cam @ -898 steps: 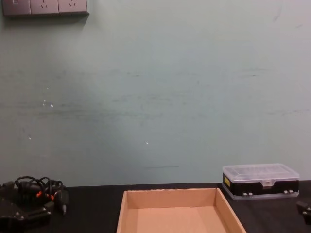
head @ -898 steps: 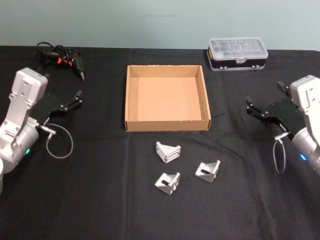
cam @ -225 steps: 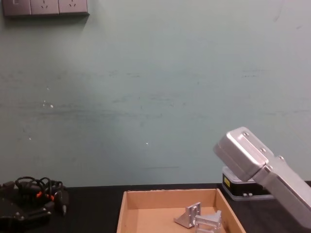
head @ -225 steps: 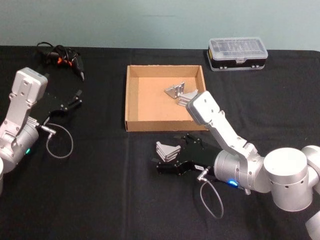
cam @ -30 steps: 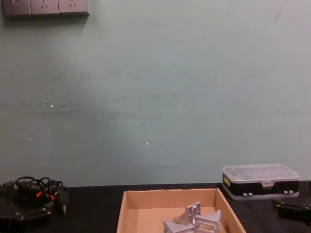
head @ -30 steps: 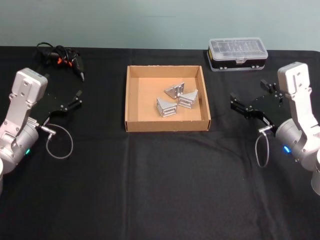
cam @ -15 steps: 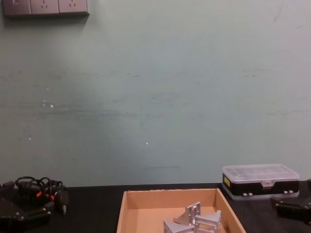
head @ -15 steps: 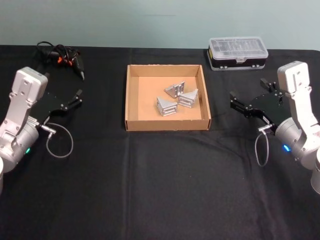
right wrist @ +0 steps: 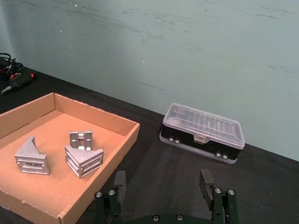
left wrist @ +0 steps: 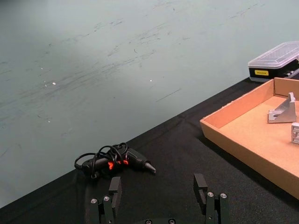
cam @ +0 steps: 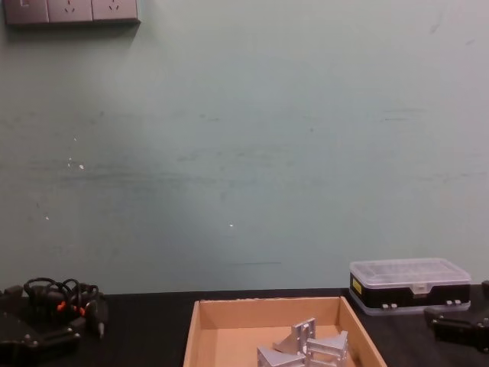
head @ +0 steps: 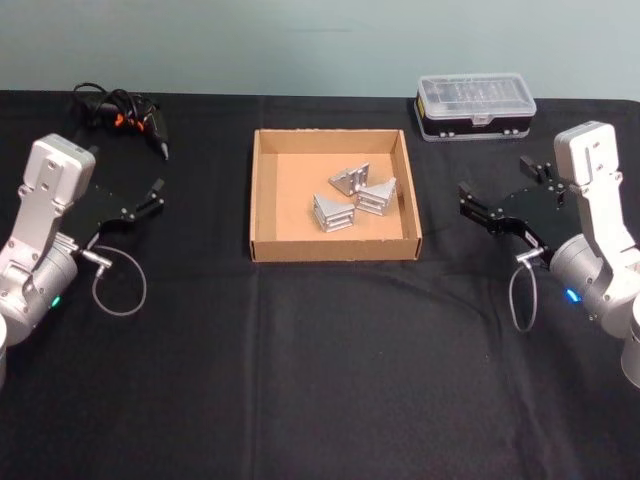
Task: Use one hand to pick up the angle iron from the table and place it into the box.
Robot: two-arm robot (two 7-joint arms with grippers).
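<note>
The tan cardboard box sits mid-table, and three silver angle irons lie inside it. They also show in the right wrist view and over the box's rim in the chest view. My right gripper hovers open and empty to the right of the box. At the table's left side, well away from the box, my left gripper is open and empty.
A black case with a clear lid stands at the back right. A black corded tool with orange marks lies at the back left. The black table is bare in front of the box.
Earlier the right gripper was at the last angle iron in front of the box; that piece now lies in the box. Over the last second the right gripper only turned slightly.
</note>
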